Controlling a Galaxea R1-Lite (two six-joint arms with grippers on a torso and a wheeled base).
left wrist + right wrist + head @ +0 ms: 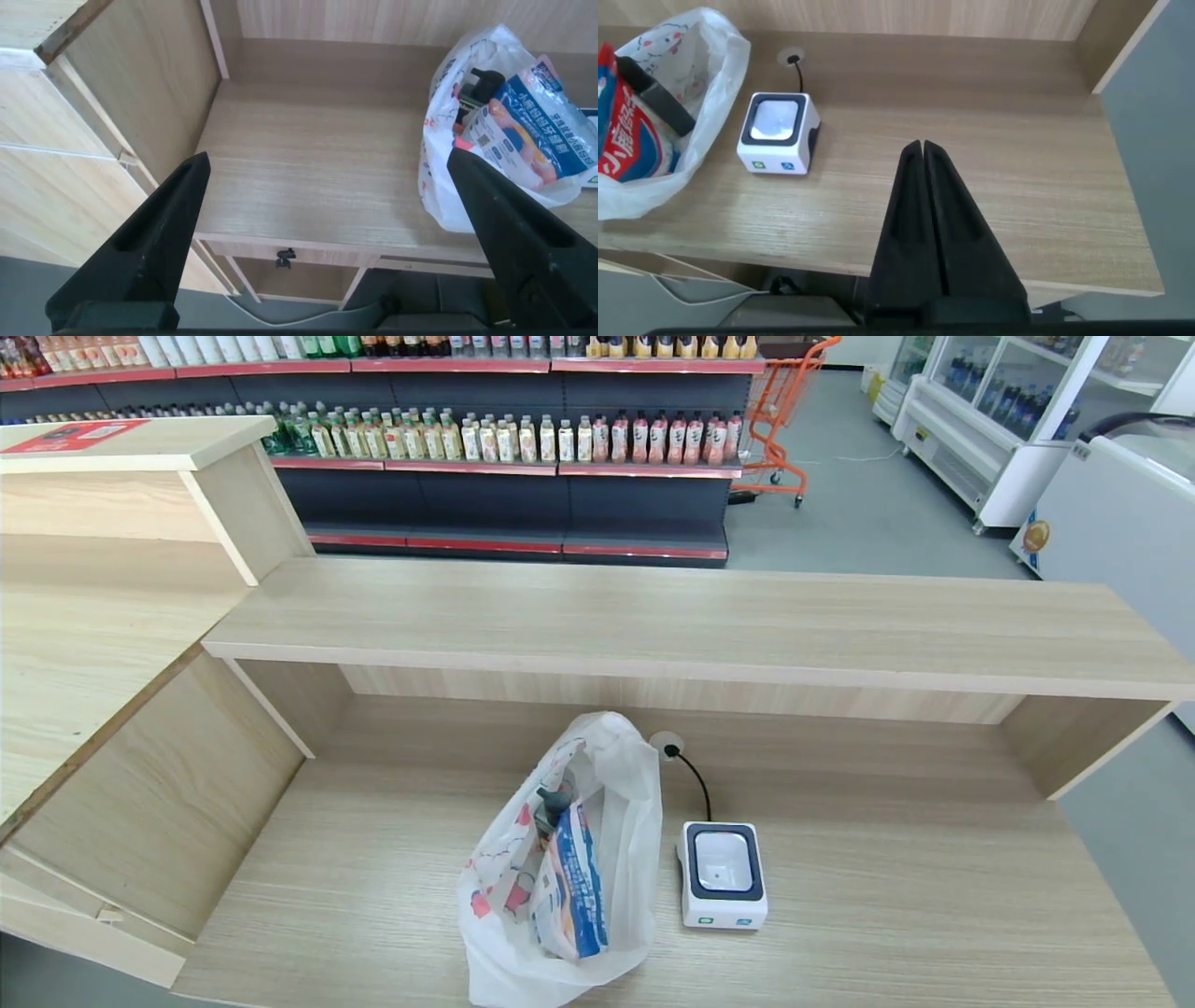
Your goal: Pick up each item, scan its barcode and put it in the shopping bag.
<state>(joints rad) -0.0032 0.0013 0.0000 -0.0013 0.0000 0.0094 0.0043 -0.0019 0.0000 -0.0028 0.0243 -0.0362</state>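
Empty both, my left hand (329,161) spread wide, right hand (922,149) closed; shopping bag (618,775) looks flimsy, so I'd grip its rim.

A white plastic shopping bag (637,803) stood open on the wooden worktop (896,905), with a blue-and-white packet (571,887) upright inside it and a dark-capped item (553,801) behind the packet. Just beside the bag sat a white barcode scanner (724,877), window facing up. Its black cable (698,784) ran to a round grommet (665,744) at the back. Shelves of bottled drinks (504,439) lined the aisle beyond.
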